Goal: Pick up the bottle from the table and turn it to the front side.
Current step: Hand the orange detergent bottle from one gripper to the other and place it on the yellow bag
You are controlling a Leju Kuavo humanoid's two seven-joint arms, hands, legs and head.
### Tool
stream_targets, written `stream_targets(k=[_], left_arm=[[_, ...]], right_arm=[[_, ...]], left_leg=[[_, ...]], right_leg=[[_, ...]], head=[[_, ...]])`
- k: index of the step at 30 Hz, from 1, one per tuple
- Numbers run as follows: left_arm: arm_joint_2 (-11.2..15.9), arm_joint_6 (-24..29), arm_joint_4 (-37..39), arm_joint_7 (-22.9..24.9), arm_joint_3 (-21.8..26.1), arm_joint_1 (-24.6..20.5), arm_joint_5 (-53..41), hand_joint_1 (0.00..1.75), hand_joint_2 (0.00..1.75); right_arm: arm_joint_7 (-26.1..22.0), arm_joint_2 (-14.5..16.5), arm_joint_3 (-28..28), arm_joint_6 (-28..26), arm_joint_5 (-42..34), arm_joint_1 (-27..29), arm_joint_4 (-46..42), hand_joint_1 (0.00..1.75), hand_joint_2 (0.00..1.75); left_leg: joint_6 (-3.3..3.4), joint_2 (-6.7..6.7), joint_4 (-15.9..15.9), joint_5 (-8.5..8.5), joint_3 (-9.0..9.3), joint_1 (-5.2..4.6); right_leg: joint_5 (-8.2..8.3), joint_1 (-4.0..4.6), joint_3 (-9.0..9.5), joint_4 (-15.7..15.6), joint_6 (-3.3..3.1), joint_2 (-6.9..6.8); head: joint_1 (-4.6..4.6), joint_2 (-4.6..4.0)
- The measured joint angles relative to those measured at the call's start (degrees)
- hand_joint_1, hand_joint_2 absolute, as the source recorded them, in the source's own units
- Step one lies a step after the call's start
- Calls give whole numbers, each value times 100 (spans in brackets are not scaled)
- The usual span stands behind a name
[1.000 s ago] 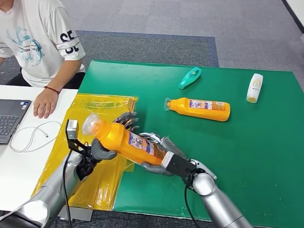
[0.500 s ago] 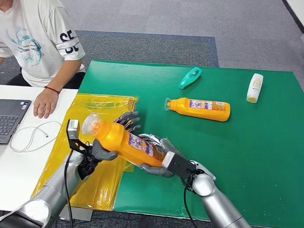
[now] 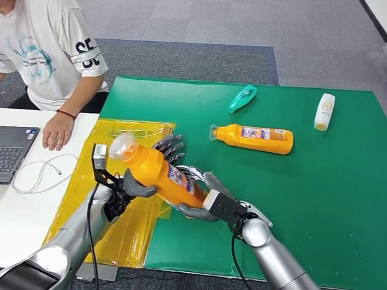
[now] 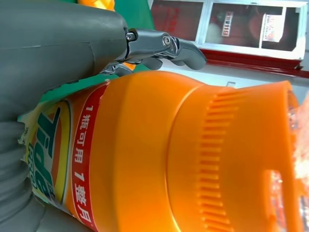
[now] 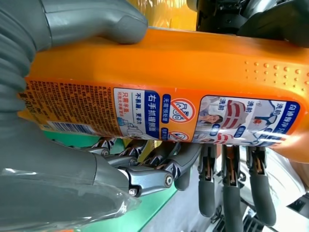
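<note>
While lying tilted at lower centre, the orange bottle [image 3: 159, 174] is being gripped by left hand [image 3: 132, 184] and right hand [image 3: 201, 196], fingers wrapped around it.

Grey carpet floor [image 3: 182, 24] — green table [image 3: 319, 181], white desk [image 3: 18, 211].

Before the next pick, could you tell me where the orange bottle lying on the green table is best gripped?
Grip the lying orange bottle across its labelled mid-body, coming from above. It lies flat with clear green table around it, and the cap end narrows.
</note>
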Motion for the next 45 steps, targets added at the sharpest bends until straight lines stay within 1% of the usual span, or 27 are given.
stream_targets(k=[6,8,10,12,19,25,33,37,38,41,42,45], left_arm=[[-23,117,66,50,-4,-8,44,0,175],[-28,190,78,72,-5,-8,45,22,175],[-36,278,84,114,-7,-6,45,109,175],[-51,397,84,160,-8,3,40,175,175],[-133,774,55,307,-14,52,1,175,175],[-163,895,11,448,-14,72,32,175,175],[-175,1044,-77,448,-14,160,-7,175,175],[-175,1108,-123,417,-12,209,-71,175,0],[-175,1127,-136,408,-11,220,-97,175,0],[-176,1187,-185,373,-11,251,-162,175,0],[-176,1210,-203,361,-10,261,-183,175,0],[-169,1275,-264,332,-2,298,-270,175,0]], right_arm=[[10,34,3,-223,237,3,2,175,175],[29,44,4,-289,305,4,2,175,175],[59,51,3,-342,355,6,2,175,175],[88,52,-4,-387,390,9,2,175,175],[122,51,-70,-463,477,64,2,175,175],[121,53,-109,-504,612,113,2,175,175],[136,53,-121,-618,797,155,2,175,175],[146,55,-130,-636,814,172,2,175,175],[150,57,-132,-639,814,178,2,165,175],[159,72,-139,-642,815,196,2,35,175],[162,75,-142,-641,819,201,2,1,175],[172,81,-145,-629,838,220,2,0,175]], left_leg=[[0,0,0,0,0,0],[0,0,0,0,0,0],[0,0,0,0,0,0],[0,0,0,0,0,0],[0,0,0,0,-1,0],[0,0,0,0,-1,0],[0,0,0,0,-1,0],[0,0,0,0,-1,0],[0,0,0,0,-1,0],[0,0,0,0,-1,0],[0,0,0,0,-1,0],[0,0,0,0,-1,0]], right_leg=[[0,0,-1,0,0,0],[0,0,-1,0,0,0],[0,0,0,0,0,0],[0,0,0,0,0,0],[0,0,0,0,0,0],[0,0,0,0,0,0],[0,0,0,0,0,0],[0,0,0,0,0,0],[0,0,0,0,0,0],[0,0,0,0,0,0],[0,0,0,0,0,0],[0,0,0,0,0,0]], head=[[-1,0],[0,-1],[0,0],[-1,0],[0,0],[-1,0],[-1,1],[0,0],[-1,-1],[-1,-1],[-1,0],[-1,0]])
